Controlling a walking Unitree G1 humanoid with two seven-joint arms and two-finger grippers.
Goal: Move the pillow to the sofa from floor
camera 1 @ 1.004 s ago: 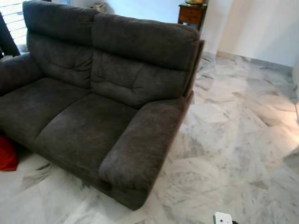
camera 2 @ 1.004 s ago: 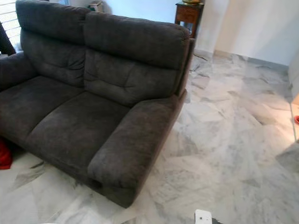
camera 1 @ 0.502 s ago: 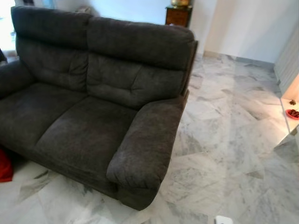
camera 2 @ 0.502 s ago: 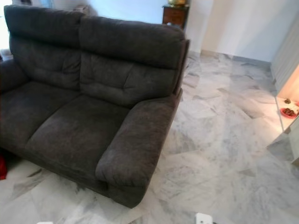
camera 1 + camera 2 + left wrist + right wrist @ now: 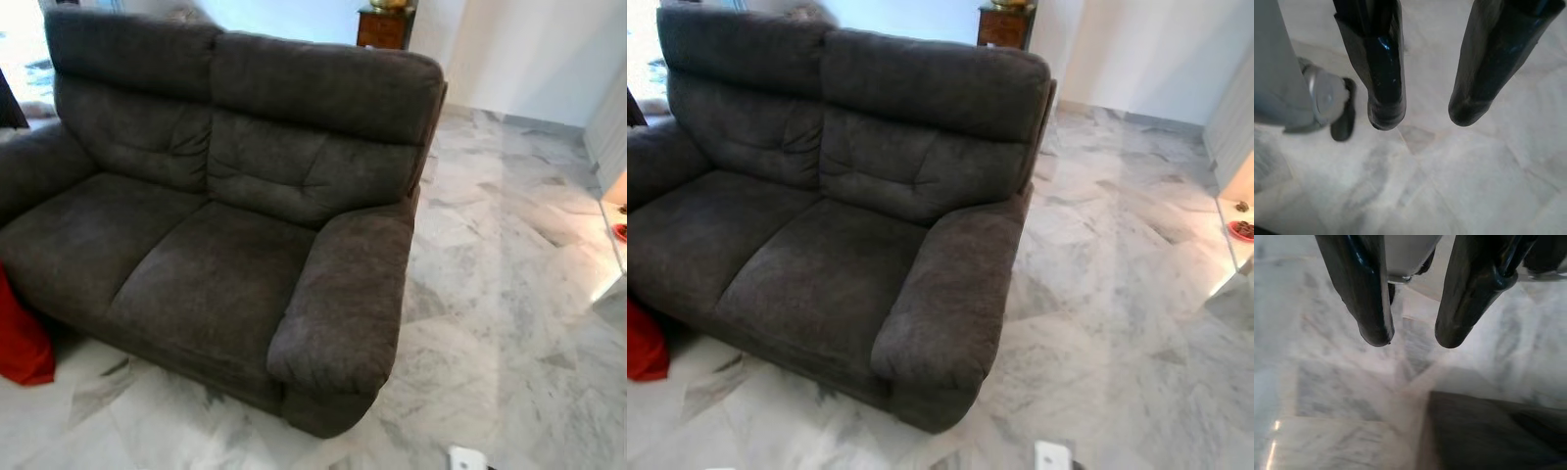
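A red pillow (image 5: 22, 338) lies on the marble floor at the far left, against the front of the dark grey two-seat sofa (image 5: 225, 264); part of it runs out of frame. The sofa's seats are bare. In the left wrist view my left gripper (image 5: 1422, 115) hangs open above the floor, with nothing between its fingers. In the right wrist view my right gripper (image 5: 1413, 338) is likewise open over the marble, holding nothing.
White-grey marble floor (image 5: 509, 294) spreads out to the right of the sofa. A wooden side table (image 5: 387, 26) stands behind the sofa by the white wall. A lit low shelf with a red dish (image 5: 1242, 231) sits at the right edge. A wheel of my own base (image 5: 1327, 105) appears in the left wrist view.
The camera has swung left: the sofa sits further right in the picture and more of the red pillow shows at the left edge.
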